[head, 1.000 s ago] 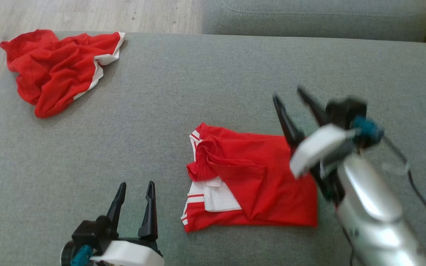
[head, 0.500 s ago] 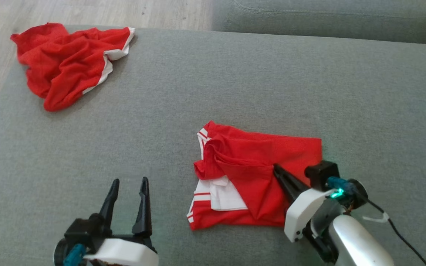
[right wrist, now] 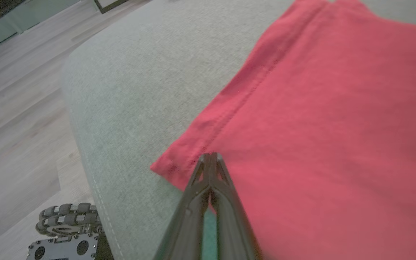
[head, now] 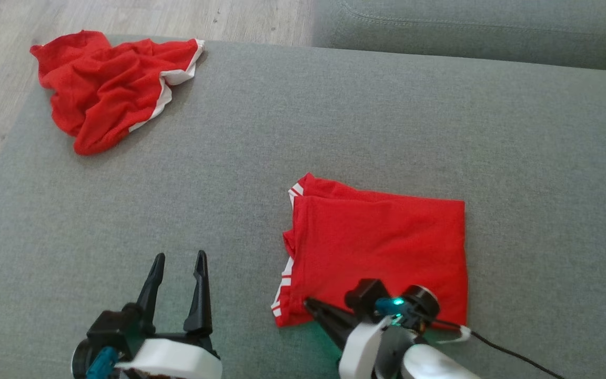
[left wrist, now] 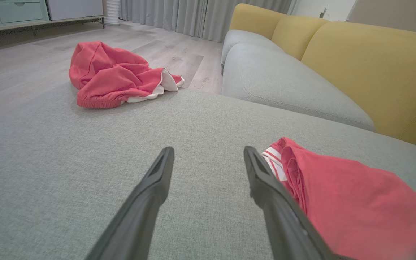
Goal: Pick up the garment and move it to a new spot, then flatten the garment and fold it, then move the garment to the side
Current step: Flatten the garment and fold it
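Seemingly the folding is done: the garment [head: 382,247] lies as a flat rectangle near the front edge of the couch seat [head: 334,105], the right gripper [head: 307,302] closed at its near left corner and the left gripper [head: 177,258] open and empty, so only the move aside is left.

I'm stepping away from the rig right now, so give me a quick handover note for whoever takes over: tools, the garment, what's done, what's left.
Left tool: open, empty, above the grey cushion, left of the garment.
Right tool: shut, tips at the near left corner of the folded red garment; whether it pinches cloth is unclear.
Done: garment lies flat, folded into a rectangle.
Left: move it to the side.
Also: a crumpled red garment at the cushion's far left corner.
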